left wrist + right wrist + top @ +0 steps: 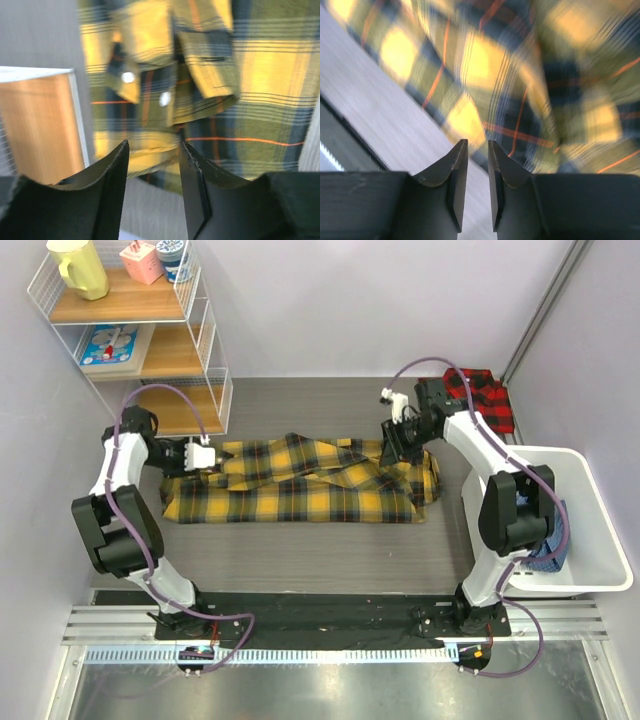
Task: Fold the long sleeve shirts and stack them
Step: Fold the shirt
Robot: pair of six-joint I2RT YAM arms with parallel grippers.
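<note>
Only the top view is showing the red shirt, partly arm-hidden, at the worktop's far-right corner. Left jaws are gaping empty, right jaws narrow; the right wrist view is blurring the yellow shirt.

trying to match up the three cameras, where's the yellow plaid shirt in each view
top external: the yellow plaid shirt lies partly folded across the middle of the table.
left wrist: the shirt fills the top and right, with a buttoned cuff near the centre.
right wrist: the shirt fills the top and right, blurred.
shared landmark: the grey tabletop, bordering the shirt in every view.
</note>
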